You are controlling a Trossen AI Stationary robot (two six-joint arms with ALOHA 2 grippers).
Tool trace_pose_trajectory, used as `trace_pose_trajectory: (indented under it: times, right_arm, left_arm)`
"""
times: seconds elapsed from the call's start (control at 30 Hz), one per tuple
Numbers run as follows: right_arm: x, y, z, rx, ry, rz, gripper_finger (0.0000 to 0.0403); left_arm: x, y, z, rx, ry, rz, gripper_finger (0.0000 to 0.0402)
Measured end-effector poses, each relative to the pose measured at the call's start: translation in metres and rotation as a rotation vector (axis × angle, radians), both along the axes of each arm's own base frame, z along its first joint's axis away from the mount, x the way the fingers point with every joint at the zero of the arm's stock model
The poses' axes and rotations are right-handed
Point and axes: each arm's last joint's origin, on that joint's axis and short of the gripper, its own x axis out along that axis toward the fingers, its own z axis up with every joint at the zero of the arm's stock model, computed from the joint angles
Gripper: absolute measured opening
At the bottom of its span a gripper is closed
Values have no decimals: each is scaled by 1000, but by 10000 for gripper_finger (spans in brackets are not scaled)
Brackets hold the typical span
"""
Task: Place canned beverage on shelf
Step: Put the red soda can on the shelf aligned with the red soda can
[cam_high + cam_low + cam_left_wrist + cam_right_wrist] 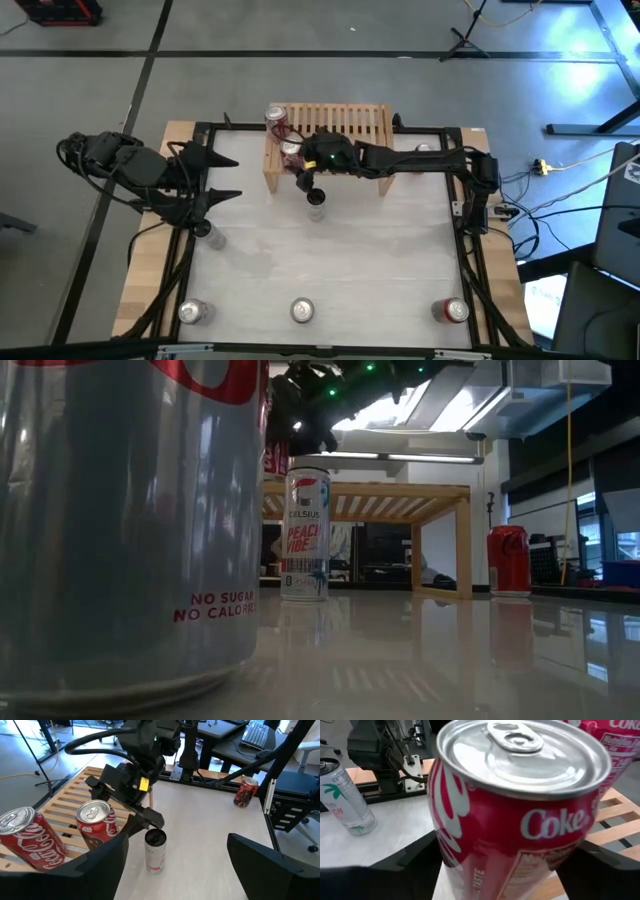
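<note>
The light-wood slatted shelf stands at the table's far side. A red can stands on its left end. My right gripper is shut on a red Coke can over the shelf's near left part, beside that can; it also shows in the left wrist view. Whether its base rests on the slats is hidden. A slim white Celsius can stands on the table just in front of the shelf. My left gripper is open and empty, left of the shelf. My right gripper pinches the Coke can's side wall between its two fingers, one on each side, below the rim. The fingers come roughly level from the table's right side. The can stands about upright, top up, over the shelf's slats.
Several more cans stand on the table: a silver one near my left gripper, three along the near edge, and a red one right of the shelf. The Celsius can stands close below my right gripper. A black frame borders the table.
</note>
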Motion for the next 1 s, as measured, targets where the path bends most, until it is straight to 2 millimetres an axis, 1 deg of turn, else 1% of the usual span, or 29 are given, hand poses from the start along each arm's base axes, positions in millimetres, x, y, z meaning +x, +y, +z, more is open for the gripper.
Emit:
trace_pose_trajectory:
  times: [0.1,0.13,0.27,0.43,0.6,0.7,0.87,1.0]
  right_arm:
    - [0,0,1,-4,-8,2,277]
    - [1,0,1,-6,-10,3,273]
    - [2,0,2,-10,-36,3,273]
    - [5,-1,9,9,-128,-9,273]
    - [12,-3,5,30,-181,-25,273]
    - [18,-4,6,32,-177,-34,273]
    - [34,-6,14,29,-179,-19,273]
    - [42,-8,13,15,-105,-37,273]
  left_arm:
    - [0,0,0,-1,-1,0,328]
    - [0,0,0,-1,-1,0,328]
    - [0,0,0,-1,-2,0,328]
    - [0,0,0,-1,-1,0,328]
    - [0,0,0,-1,-2,0,328]
    - [0,0,0,-2,-3,0,328]
    - [0,0,1,-4,-6,0,328]
    - [0,0,1,-4,-7,0,328]
